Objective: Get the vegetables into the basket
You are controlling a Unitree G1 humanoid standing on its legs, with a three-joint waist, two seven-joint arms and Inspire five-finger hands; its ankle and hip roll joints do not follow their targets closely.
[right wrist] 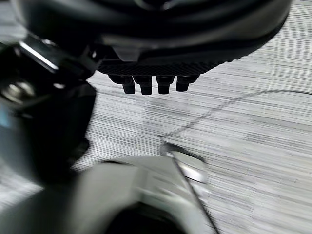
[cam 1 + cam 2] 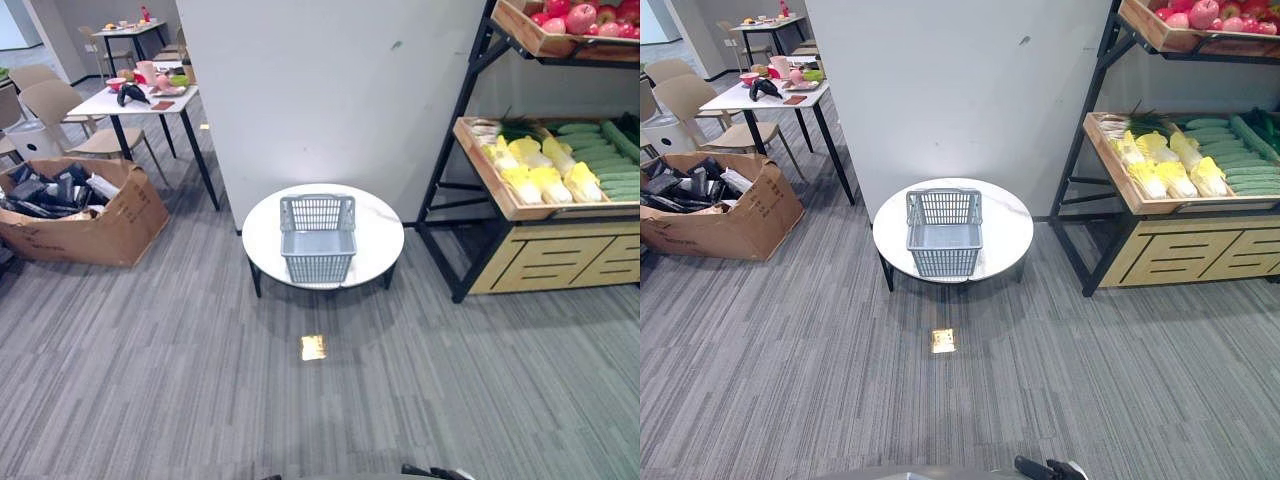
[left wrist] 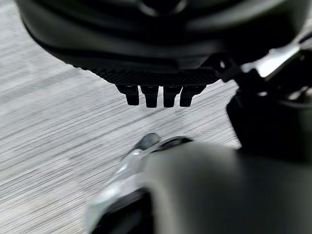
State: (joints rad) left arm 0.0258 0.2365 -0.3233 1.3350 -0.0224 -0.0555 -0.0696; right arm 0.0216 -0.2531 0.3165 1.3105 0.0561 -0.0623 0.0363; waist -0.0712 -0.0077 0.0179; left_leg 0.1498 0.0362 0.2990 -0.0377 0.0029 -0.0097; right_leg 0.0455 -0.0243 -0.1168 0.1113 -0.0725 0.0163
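The left hand (image 3: 156,73) hangs above grey carpet in its wrist view, its fingers (image 3: 151,95) pointing straight down in a row with nothing between or under them; it holds nothing. The right hand (image 1: 151,63) shows the same in its own wrist view: fingers (image 1: 146,85) straight, spread loosely, empty, over the striped carpet floor (image 1: 263,122).

The head views show what the wrist views do not. Well ahead of both hands stands a round white worktop (image 2: 375,235), and on it a grey plastic basket (image 2: 318,238) with its handle folded back. Nothing lies in the basket.

Further ahead and to the right-hand side stands a black-framed shelf (image 2: 450,200) with wooden trays. The middle tray (image 2: 490,180) holds the vegetables: pale yellow cabbages (image 2: 545,175), green cucumbers (image 2: 600,165) beside them, and some leafy greens (image 2: 515,128) at the back. The upper tray (image 2: 525,35) holds red apples (image 2: 580,15).

Off to the left-hand side sits an open cardboard box (image 2: 110,225) full of dark items, and beyond it a white table (image 2: 135,103) with chairs (image 2: 60,105).
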